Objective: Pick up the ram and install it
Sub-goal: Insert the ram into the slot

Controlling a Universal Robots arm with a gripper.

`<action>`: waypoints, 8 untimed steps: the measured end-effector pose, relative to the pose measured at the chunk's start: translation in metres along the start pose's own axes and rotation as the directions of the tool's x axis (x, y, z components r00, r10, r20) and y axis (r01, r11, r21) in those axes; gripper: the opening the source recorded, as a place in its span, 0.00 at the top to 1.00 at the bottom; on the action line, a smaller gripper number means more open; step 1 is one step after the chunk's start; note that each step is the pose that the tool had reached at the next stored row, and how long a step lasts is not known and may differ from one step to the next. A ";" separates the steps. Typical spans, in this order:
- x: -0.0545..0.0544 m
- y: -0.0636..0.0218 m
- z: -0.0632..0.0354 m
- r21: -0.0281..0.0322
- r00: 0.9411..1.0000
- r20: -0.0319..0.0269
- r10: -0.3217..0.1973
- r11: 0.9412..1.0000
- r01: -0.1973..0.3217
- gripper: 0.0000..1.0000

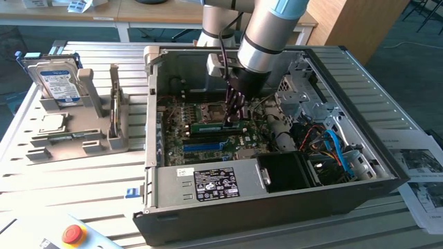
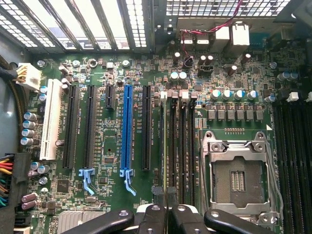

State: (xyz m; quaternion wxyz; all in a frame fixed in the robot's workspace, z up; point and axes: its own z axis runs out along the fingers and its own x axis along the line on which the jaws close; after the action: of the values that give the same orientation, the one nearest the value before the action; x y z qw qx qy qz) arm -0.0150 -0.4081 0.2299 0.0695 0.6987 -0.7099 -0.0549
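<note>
One gripper (image 1: 232,123) pinches the ram (image 1: 206,126); the black label (image 1: 216,184) is illegible.

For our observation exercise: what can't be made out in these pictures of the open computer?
1. Exterior view: whether the ram is fully seated; the gripper covers part of it.
2. Exterior view: the hard drive label's text, too small.
3. Wrist view: the processor socket, lower edge behind the gripper's links.

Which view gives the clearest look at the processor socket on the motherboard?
The wrist view: the processor socket faces the camera squarely, with its metal frame and centre contacts plain to see. The exterior view shows the processor socket small and slanted, with little detail.
</note>
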 end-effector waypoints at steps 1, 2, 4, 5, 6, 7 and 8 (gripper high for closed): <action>0.000 0.0000 0.0002 0.000 1.000 0.000 0.000 1.000 0.000 0.88; 0.000 0.0000 0.0005 0.000 1.000 -0.001 0.000 1.000 0.000 0.88; 0.000 0.0001 0.0008 0.000 1.000 -0.001 0.000 1.000 0.000 0.88; 0.000 0.0002 0.0010 0.000 1.000 -0.001 0.000 1.000 0.000 0.88; 0.000 0.0001 0.0011 0.000 1.000 -0.001 0.000 1.000 0.000 0.88; 0.000 0.0001 0.0013 0.000 1.000 -0.001 0.000 1.000 0.000 0.88; 0.000 0.0001 0.0014 0.000 1.000 -0.001 0.000 1.000 0.000 0.88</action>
State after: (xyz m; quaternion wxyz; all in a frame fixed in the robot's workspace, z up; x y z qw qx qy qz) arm -0.0153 -0.4081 0.2285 0.0700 0.6987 -0.7099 -0.0544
